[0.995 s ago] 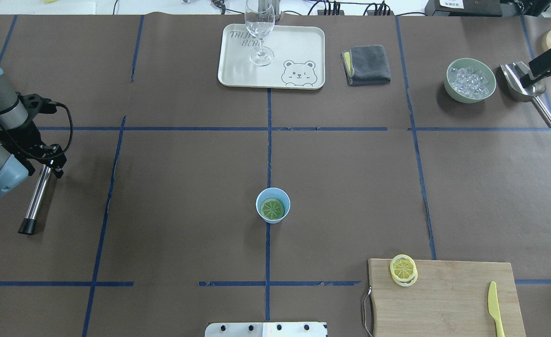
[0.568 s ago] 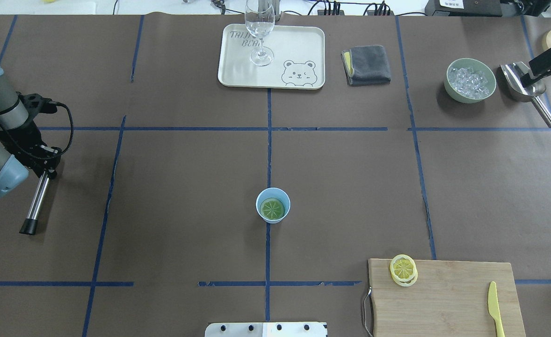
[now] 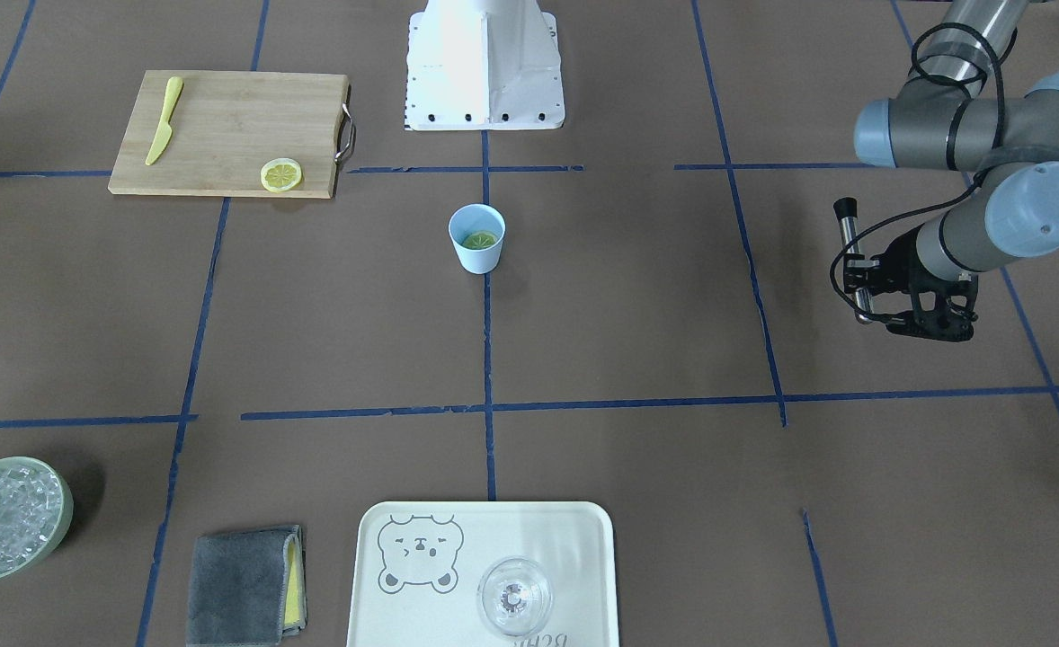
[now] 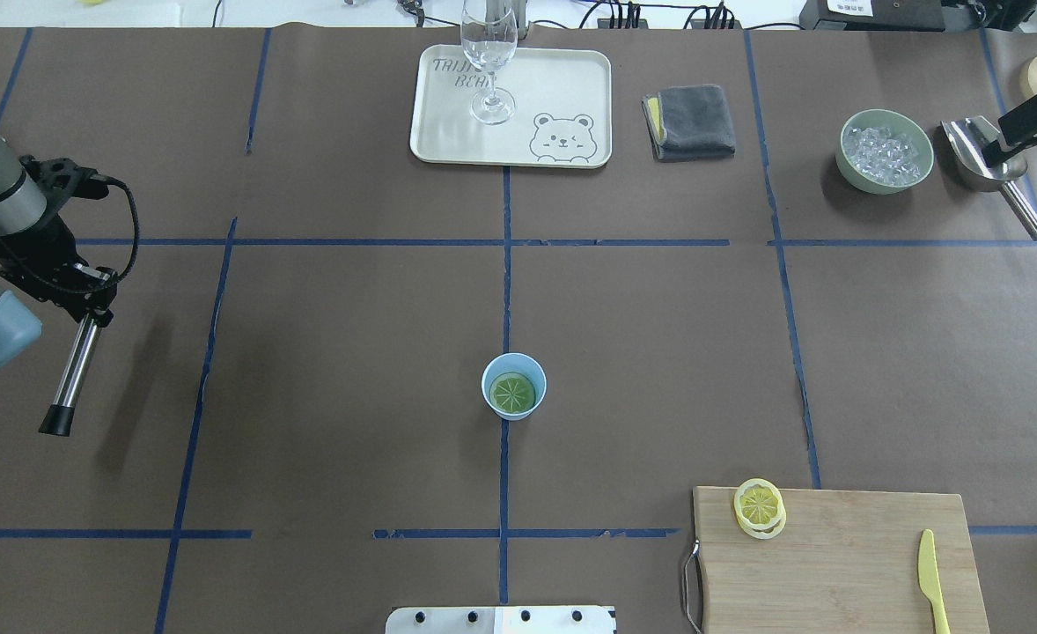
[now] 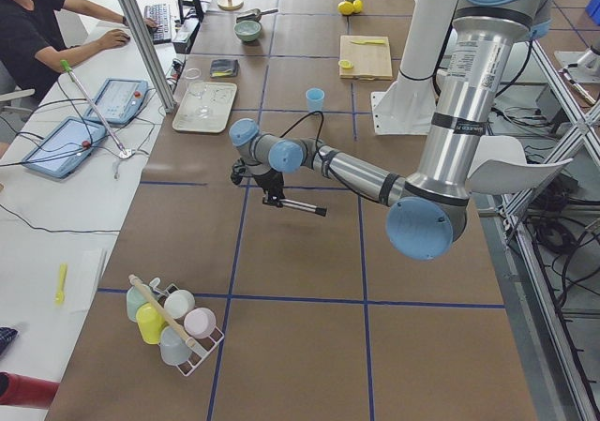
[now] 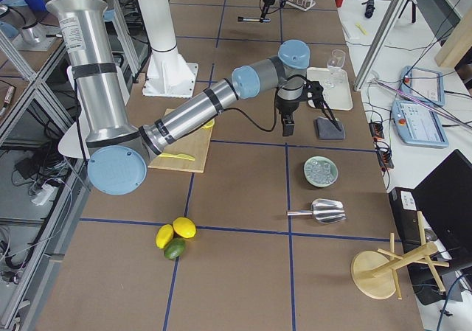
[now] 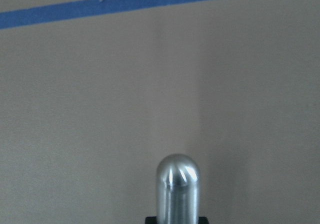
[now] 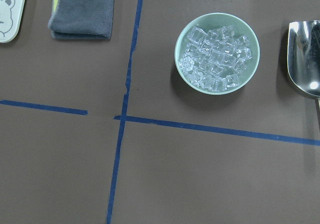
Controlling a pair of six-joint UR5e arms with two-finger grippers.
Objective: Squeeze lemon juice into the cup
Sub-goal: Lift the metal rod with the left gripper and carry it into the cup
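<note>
The light-blue cup (image 4: 493, 373) stands upright at the table's middle, and it also shows in the front view (image 3: 476, 258). One lemon slice (image 4: 513, 394) lies flat inside it. Another lemon slice (image 4: 759, 507) lies on the wooden cutting board (image 4: 844, 563). My left gripper (image 4: 87, 304) is far left of the cup. It is shut on a metal rod (image 4: 71, 374) with a black tip, held above the table; the rod's rounded end shows in the left wrist view (image 7: 178, 194). My right gripper (image 4: 1033, 114) hangs high near the ice bowl, and its fingers do not show clearly.
A cream tray (image 4: 562, 88) with a wine glass (image 4: 489, 53) stands at the far middle. A grey cloth (image 4: 693, 121), a green bowl of ice (image 4: 886, 151) and a metal scoop (image 4: 981, 163) lie at the far right. A yellow plastic knife (image 4: 930, 581) lies on the board.
My left arm has risen slightly, carrying the rod with it. The cup and lemon slices have not moved.
</note>
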